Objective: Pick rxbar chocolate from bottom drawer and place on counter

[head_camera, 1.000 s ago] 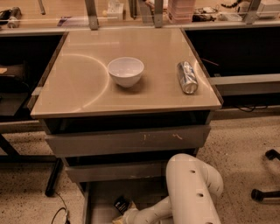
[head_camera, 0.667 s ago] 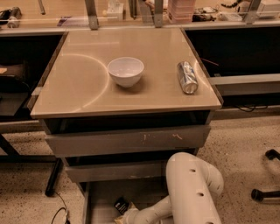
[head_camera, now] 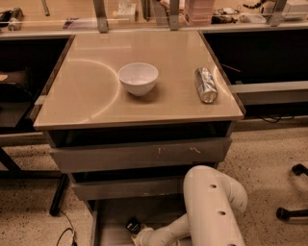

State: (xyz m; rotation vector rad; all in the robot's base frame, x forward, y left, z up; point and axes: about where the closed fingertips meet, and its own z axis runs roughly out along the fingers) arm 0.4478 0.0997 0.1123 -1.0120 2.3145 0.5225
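Observation:
The bottom drawer is pulled open at the lower edge of the camera view, showing a plain grey floor. A small black wrapper with pale print, the rxbar chocolate, sits in it. My gripper reaches into the drawer from the right on the white arm, and its tip is right at the bar. I cannot tell whether it touches or holds the bar. The glossy beige counter tops the cabinet above.
A white bowl stands mid-counter and a silver can lies on its right side. Two scuffed grey drawers sit above the open one. A cluttered bench runs behind. Chair wheels and a cable are on the speckled floor.

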